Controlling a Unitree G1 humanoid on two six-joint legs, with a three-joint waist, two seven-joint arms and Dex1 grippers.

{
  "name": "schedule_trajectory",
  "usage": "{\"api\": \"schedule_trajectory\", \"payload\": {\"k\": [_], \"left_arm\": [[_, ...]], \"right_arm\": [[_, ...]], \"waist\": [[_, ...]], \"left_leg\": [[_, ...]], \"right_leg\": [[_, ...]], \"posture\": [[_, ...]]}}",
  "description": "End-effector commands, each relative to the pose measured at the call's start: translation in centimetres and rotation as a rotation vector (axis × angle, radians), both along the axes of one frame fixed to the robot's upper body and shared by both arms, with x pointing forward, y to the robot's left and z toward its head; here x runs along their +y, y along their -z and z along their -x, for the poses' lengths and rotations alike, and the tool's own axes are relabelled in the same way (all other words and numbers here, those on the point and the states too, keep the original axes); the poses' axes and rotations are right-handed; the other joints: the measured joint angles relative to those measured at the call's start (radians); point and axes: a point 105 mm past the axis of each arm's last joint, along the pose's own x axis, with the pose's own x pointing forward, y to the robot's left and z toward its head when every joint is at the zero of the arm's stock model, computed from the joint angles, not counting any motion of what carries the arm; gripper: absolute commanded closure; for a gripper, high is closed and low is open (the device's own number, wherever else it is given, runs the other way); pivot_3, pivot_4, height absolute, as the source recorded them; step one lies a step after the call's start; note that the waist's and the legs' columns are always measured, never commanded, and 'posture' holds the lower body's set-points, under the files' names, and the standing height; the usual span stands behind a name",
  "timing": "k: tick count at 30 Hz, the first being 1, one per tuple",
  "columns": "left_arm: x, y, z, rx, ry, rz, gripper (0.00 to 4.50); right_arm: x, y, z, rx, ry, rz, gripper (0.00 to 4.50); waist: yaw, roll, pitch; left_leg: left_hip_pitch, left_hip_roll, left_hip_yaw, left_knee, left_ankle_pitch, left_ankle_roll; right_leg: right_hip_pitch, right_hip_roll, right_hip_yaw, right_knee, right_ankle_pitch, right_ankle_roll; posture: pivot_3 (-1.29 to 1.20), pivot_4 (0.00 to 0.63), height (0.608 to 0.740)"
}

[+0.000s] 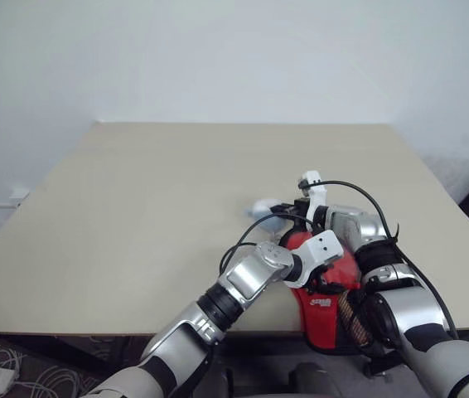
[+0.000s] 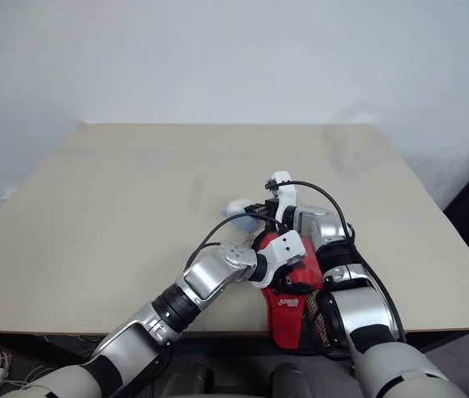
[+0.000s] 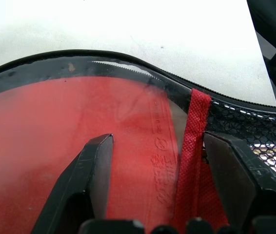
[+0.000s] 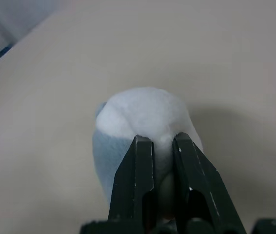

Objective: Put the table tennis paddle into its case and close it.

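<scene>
The case [image 1: 327, 292] lies at the near edge of the table [image 1: 135, 215], on the robot's right, red panel up, with its narrow end overhanging the edge. Through the clear window in the left wrist view, the red rubber face of the table tennis paddle [image 3: 69, 146] is visible inside the case, with embossed lettering on the rubber. The zip teeth run along the black border of the case, and black mesh [image 3: 260, 131] sits beyond a red fabric strip [image 3: 192, 146].

The left gripper [image 3: 155, 161] is positioned directly over the case window. Its two black fingers stand apart, one on the window over the rubber face, the other at the red strip beside the mesh. Whether the fingers press on the case cannot be told.

The right gripper [image 4: 163, 146] reaches past the far end of the case. Its fingers are drawn close together, pinching a small white and pale blue soft object [image 4: 143, 122] that moves with them just beyond the case. What this object is cannot be told.
</scene>
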Motion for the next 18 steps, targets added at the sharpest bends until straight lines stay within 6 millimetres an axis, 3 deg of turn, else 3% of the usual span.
{"api": "schedule_trajectory", "payload": {"k": [1,9,18], "left_arm": [[2.0,4.0,0.4,0.102,-0.053,-0.154,1.41],[2.1,4.0,0.1,0.11,-0.07,-0.156,1.41],[2.1,4.0,0.0,0.12,-0.08,-0.153,1.41]], "right_arm": [[-1.5,-3.8,-2.7,-0.137,0.187,-0.057,4.46],[-7.0,-4.3,-4.1,-0.223,0.419,0.035,4.46],[-13.5,-4.9,-3.3,-0.272,0.542,0.128,4.46]], "waist": [[0.0,0.0,0.0],[0.0,0.0,0.0],[0.001,0.0,0.0]], "left_leg": [[0.0,0.0,0.0,0.0,0.0,0.0],[0.0,0.0,0.0,0.0,0.0,0.0],[0.0,0.0,0.0,0.0,0.0,0.001]], "right_leg": [[0.0,0.0,0.0,0.0,0.0,0.0],[0.001,0.0,0.0,0.0,0.0,0.0],[0.002,0.0,0.001,-0.001,0.0,0.0]], "posture": [[0.0,0.0,0.74],[0.0,0.0,0.74],[0.0,0.0,0.74]]}}
